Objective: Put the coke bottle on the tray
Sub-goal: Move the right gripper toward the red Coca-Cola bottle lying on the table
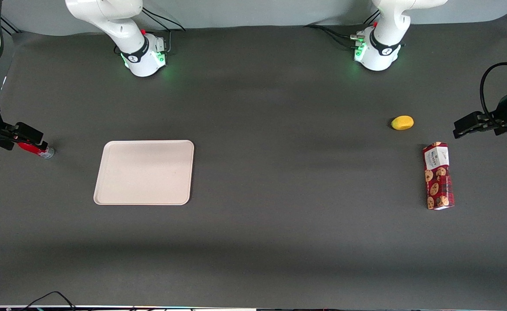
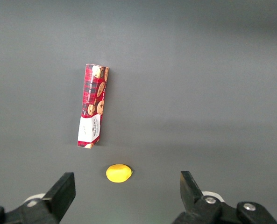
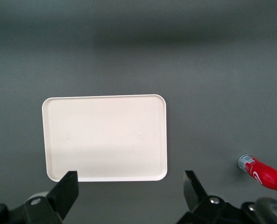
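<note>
The coke bottle (image 1: 37,149) (image 3: 264,173), small and red with a silvery base, lies on its side on the dark table at the working arm's end. My right gripper (image 1: 30,134) (image 3: 129,182) hovers high above and beside the bottle, open, with only bare table between its fingers. The bottle lies outside the jaws, off to one side of them. The cream-white tray (image 1: 144,172) (image 3: 105,137) lies flat and bare a short way from the bottle, toward the middle of the table.
A red cookie box (image 1: 438,176) (image 2: 93,112) and a small yellow fruit (image 1: 402,122) (image 2: 118,173) lie toward the parked arm's end. The two arm bases (image 1: 143,56) stand farthest from the front camera. A cable (image 1: 50,298) loops at the near edge.
</note>
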